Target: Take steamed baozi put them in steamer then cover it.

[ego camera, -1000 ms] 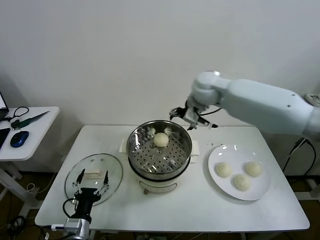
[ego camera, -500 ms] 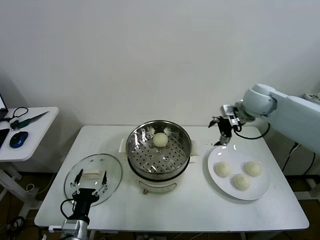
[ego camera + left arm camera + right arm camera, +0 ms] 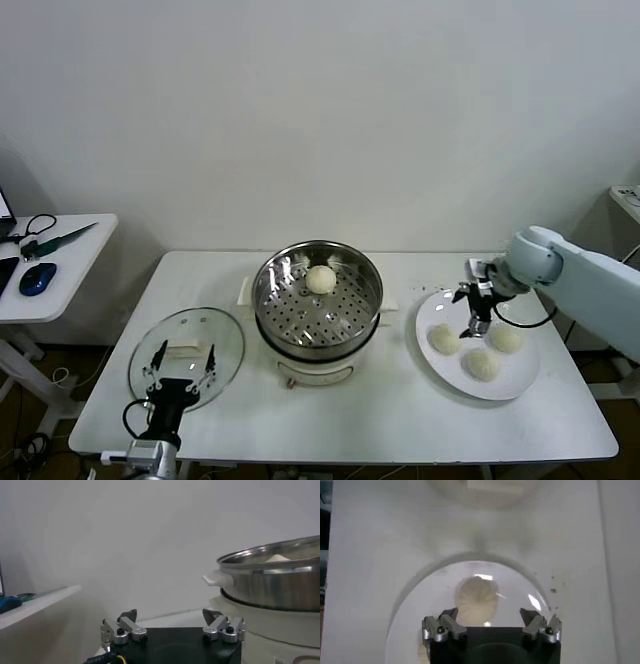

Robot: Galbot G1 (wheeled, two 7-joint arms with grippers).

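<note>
Your right gripper [image 3: 476,318] hangs over the white plate [image 3: 520,385] on the right side of the table [image 3: 400,420], jaws spread wide and holding nothing. It sits just above the gap between the near-left bun [image 3: 444,339] and the far-right bun [image 3: 506,338]; the wrist view looks straight down on one pleated bun [image 3: 476,600] lying between the fingers, so you seem lined up for the next pick. A third bun [image 3: 484,364] lies nearest you on the plate.

One baozi [image 3: 321,279] already rests on the perforated tray at the far side of the steamer [image 3: 318,300], which leaves room for the other three, so about a quarter of the loading looks done.

The glass lid [image 3: 187,355] lies flat on the table left of the steamer, out of the loading path. Your left gripper [image 3: 182,368] waits at its near edge, jaws wide and empty, likely staged to lift it by the white handle [image 3: 186,349] once all buns are in.
</note>
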